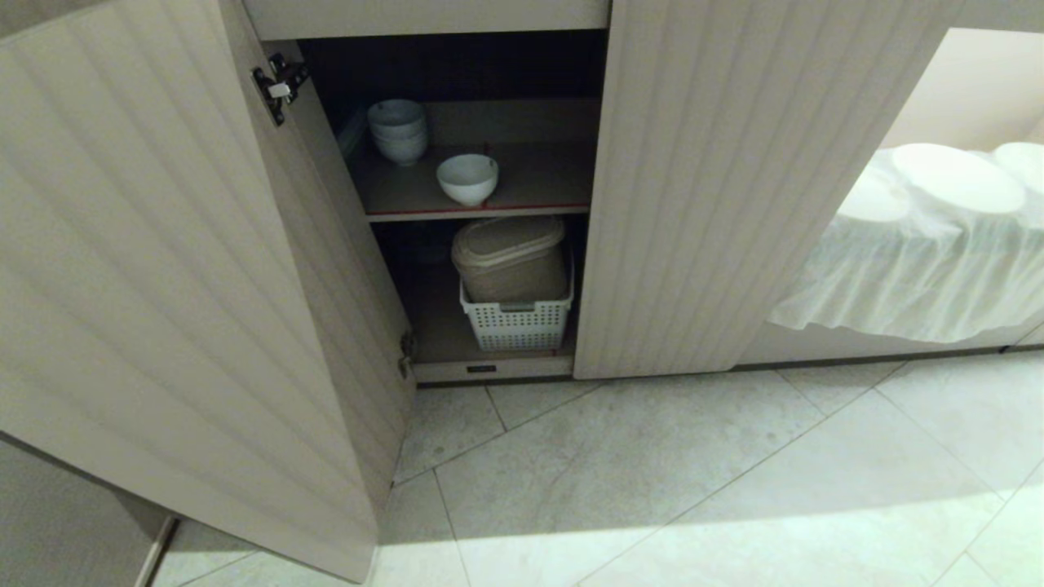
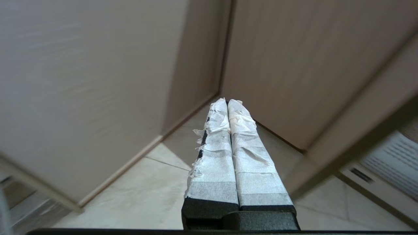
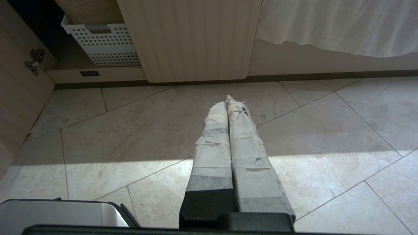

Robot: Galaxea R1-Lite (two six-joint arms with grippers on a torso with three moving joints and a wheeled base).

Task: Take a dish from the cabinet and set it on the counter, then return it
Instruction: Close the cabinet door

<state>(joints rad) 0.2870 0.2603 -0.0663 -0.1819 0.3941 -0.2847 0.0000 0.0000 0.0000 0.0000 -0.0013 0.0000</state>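
Note:
The dish (image 1: 467,178), a small white bowl, stands upright on the upper shelf of the cabinet (image 1: 726,187), near the red-edged front. The cabinet's left door (image 1: 163,269) is swung wide open. Neither arm shows in the head view. My left gripper (image 2: 227,101) is shut and empty, its taped fingers pressed together, low over the floor and facing the ribbed doors. My right gripper (image 3: 226,99) is shut and empty too, hanging above the floor tiles in front of the cabinet. The counter is out of view.
A stack of bluish-white bowls (image 1: 398,130) sits behind the dish. Below, a white perforated basket (image 1: 515,322) holds a beige lidded container (image 1: 511,259). White cloth (image 1: 922,253) drapes over things to the right. Part of my own base shows by my right arm.

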